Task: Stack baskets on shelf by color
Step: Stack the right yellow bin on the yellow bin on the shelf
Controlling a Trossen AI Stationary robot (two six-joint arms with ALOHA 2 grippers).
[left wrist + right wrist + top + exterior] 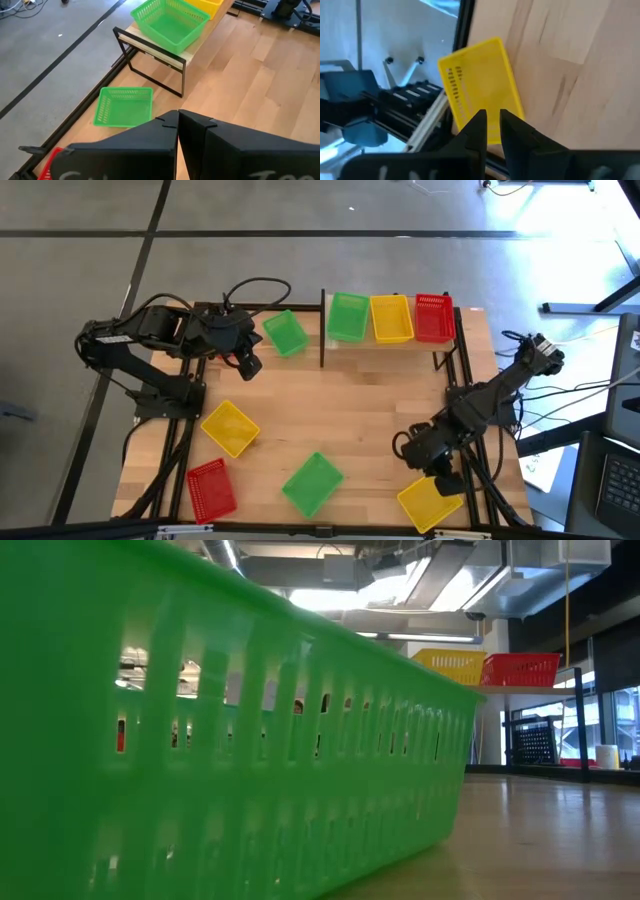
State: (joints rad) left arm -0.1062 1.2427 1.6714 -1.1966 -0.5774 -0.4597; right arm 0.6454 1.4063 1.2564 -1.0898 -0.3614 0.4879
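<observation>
The pale shelf (pixel 395 340) at the table's far edge carries a green basket (pixel 347 316), a yellow basket (pixel 391 318) and a red basket (pixel 433 317) side by side. Another green basket (pixel 285 333) rests on its bottom on the table left of the shelf's dark post. My left gripper (pixel 250 367) hovers shut just on its near side, also seen as my left gripper (pixel 177 117) with that green basket (pixel 125 106) ahead. My right gripper (pixel 447 477) is at the near right corner, over a yellow basket (pixel 430 500). My right gripper (pixel 492 117) slants down in the air well above the yellow basket (pixel 480 90). The fingers stand almost together high above the basket, and yellow shows in the thin gap. The basket lies flat at the table's corner, partly over the metal frame.
On the table's near half lie a yellow basket (pixel 230 427), a red basket (pixel 211 488) and a green basket (pixel 313 483). That green basket (pixel 200 740) fills most of the low view. Bare wood lies mid-table, between the shelf and these baskets.
</observation>
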